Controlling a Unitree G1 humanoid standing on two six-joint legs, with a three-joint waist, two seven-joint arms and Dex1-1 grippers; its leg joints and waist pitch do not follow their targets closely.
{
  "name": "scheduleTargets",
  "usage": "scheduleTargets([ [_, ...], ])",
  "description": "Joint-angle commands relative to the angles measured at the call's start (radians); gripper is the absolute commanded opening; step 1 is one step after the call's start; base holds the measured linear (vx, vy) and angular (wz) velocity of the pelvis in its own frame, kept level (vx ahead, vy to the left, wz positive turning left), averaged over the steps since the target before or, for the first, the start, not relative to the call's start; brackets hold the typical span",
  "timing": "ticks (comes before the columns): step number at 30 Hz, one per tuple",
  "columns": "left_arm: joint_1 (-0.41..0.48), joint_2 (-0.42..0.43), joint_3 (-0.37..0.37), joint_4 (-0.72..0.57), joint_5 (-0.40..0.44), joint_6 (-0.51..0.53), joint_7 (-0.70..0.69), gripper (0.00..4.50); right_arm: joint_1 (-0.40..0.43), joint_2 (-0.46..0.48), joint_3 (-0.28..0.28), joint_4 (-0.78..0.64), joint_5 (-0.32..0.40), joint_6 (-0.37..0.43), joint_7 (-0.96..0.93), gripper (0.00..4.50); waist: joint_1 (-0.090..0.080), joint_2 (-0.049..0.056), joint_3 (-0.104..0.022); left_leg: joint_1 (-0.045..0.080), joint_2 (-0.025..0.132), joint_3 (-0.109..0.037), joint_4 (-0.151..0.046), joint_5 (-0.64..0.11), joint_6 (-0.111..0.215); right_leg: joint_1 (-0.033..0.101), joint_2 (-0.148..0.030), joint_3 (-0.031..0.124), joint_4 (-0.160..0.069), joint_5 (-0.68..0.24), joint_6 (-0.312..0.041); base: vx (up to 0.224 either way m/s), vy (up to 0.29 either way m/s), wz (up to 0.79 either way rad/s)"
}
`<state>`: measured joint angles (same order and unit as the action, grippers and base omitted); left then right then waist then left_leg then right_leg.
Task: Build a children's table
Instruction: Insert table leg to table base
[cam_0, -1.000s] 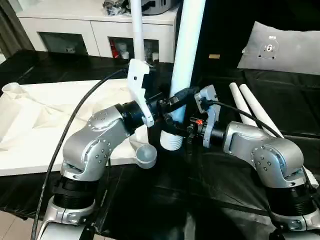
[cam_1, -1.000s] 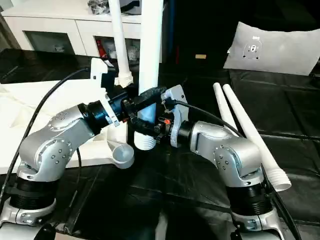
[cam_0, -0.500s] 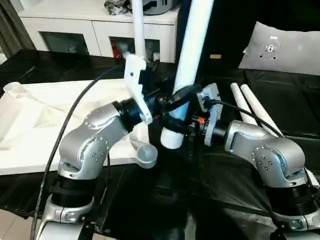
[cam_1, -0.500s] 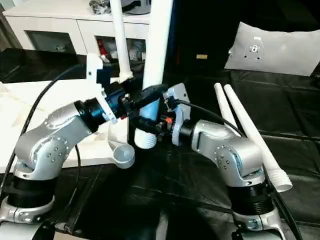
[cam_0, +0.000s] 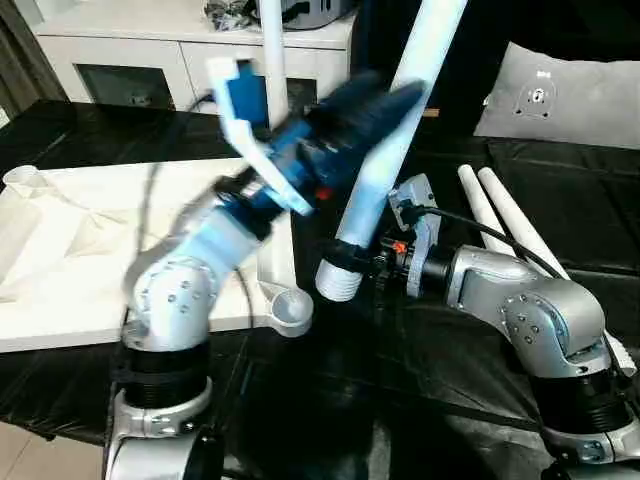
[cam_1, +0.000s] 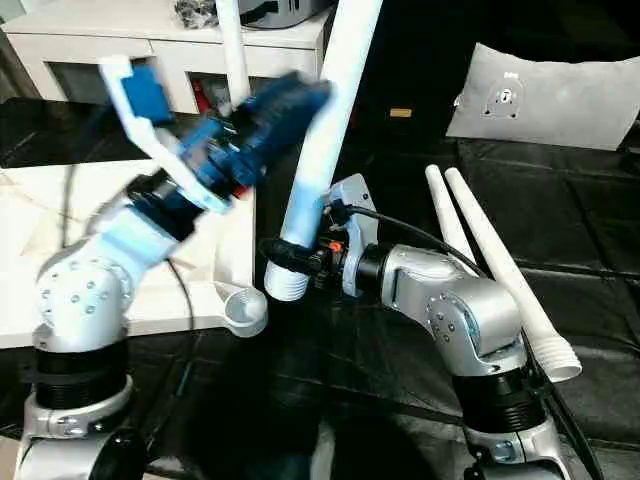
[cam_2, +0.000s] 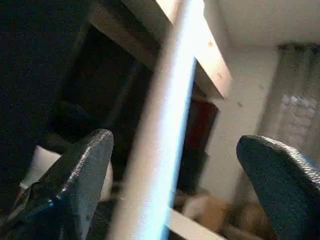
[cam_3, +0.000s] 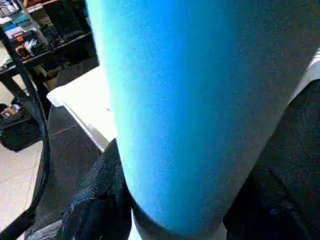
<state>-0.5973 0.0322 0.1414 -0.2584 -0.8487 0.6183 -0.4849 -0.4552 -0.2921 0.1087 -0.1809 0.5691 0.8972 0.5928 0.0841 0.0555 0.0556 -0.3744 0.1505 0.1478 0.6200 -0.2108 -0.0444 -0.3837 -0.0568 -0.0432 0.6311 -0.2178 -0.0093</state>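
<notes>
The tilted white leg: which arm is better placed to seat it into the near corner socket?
Right. Its claw grips the leg just above the threaded end, beside the near corner socket of the tabletop. The left claw stands wide open around the leg higher up, not gripping.

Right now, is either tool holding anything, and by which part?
The right tool holds a leg near its thick ribbed lower end. The left tool is open around the leg higher up, holding nothing.
</notes>
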Motion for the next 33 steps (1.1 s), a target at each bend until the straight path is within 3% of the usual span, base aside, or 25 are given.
scheduleTargets([
  [1, -0.005, 0.011, 0.023, 0.001, -0.004, -0.013, 0.013, 4.5, 0.008, -0.001, 0.001, -0.025, -0.003, -0.015, 0.001, 1.91, -0.002, -0.002, -0.064, 0.005, 0.062, -0.019, -0.072, -0.08, -0.01, 0.054, -0.079, 0.05, -0.077, -0.083, -0.198, 0.0, 0.0, 0.0],
  [5, 0.022, 0.08, 0.078, -0.008, 0.011, -0.012, 0.046, 4.5, 0.033, 0.007, -0.002, -0.05, -0.011, -0.051, -0.007, 1.91, -0.004, 0.005, -0.064, 0.006, 0.062, -0.021, -0.074, -0.101, -0.021, 0.052, -0.078, 0.049, -0.076, -0.087, -0.193, 0.0, 0.0, 0.0],
  [8, 0.045, 0.108, 0.078, 0.005, 0.057, 0.005, 0.082, 4.5, 0.048, 0.009, -0.003, -0.071, -0.006, -0.061, -0.002, 1.91, -0.007, 0.005, -0.063, 0.008, 0.062, -0.021, -0.076, -0.112, -0.025, 0.051, -0.076, 0.049, -0.077, -0.093, -0.188, 0.0, 0.0, 0.0],
  [11, 0.058, 0.163, 0.001, 0.036, 0.178, 0.005, 0.091, 4.5, 0.066, 0.006, 0.006, -0.096, -0.001, -0.063, 0.007, 1.91, -0.004, 0.004, -0.063, 0.01, 0.062, -0.022, -0.077, -0.122, -0.022, 0.048, -0.076, 0.051, -0.079, -0.108, -0.171, 0.0, 0.0, 0.0],
  [12, 0.058, 0.163, 0.001, 0.036, 0.178, 0.005, 0.091, 4.5, 0.066, 0.006, 0.006, -0.096, -0.001, -0.063, 0.007, 1.91, -0.001, 0.005, -0.063, 0.009, 0.063, -0.023, -0.079, -0.121, -0.023, 0.048, -0.077, 0.051, -0.078, -0.119, -0.163, 0.0, 0.0, 0.0],
  [14, 0.039, 0.177, -0.075, 0.056, 0.238, -0.001, 0.085, 4.5, 0.076, 0.001, 0.031, -0.1, -0.015, -0.073, 0.013, 1.91, 0.001, 0.006, -0.062, 0.01, 0.064, -0.023, -0.08, -0.127, -0.03, 0.046, -0.078, 0.051, -0.079, -0.133, -0.159, 0.0, 0.0, 0.0],
  [19, 0.006, 0.161, -0.14, 0.06, 0.245, 0.011, 0.083, 4.5, 0.087, -0.01, 0.062, -0.092, -0.044, -0.096, 0.021, 1.91, 0.004, -0.001, -0.064, 0.004, 0.064, -0.022, -0.078, -0.103, -0.034, 0.051, -0.083, 0.052, -0.074, -0.086, -0.181, 0.0, 0.0, 0.0],
  [23, 0.008, 0.164, -0.224, -0.036, 0.213, 0.063, 0.013, 4.5, 0.091, -0.014, 0.078, -0.085, -0.072, -0.103, 0.012, 1.91, -0.001, -0.003, -0.064, 0.001, 0.062, -0.021, -0.075, -0.083, -0.024, 0.053, -0.083, 0.051, -0.072, -0.067, -0.191, 0.0, 0.0, 0.0],
  [29, 0.029, 0.171, -0.232, -0.1, 0.199, 0.071, 0.026, 4.5, 0.104, -0.013, 0.081, -0.082, -0.085, -0.119, -0.003, 1.91, -0.002, 0.0, -0.06, 0.004, 0.065, -0.021, -0.078, -0.115, -0.018, 0.048, -0.081, 0.051, -0.079, -0.139, -0.188, 0.0, 0.0, 0.0],
  [33, 0.072, 0.179, -0.174, -0.042, 0.305, 0.011, 0.124, 4.5, 0.133, 0.036, 0.042, -0.088, -0.114, -0.147, -0.094, 1.91, -0.006, 0.004, -0.06, 0.003, 0.062, -0.021, -0.08, -0.121, -0.032, 0.046, -0.078, 0.051, -0.081, -0.13, -0.179, 0.0, 0.0, 0.0],
])
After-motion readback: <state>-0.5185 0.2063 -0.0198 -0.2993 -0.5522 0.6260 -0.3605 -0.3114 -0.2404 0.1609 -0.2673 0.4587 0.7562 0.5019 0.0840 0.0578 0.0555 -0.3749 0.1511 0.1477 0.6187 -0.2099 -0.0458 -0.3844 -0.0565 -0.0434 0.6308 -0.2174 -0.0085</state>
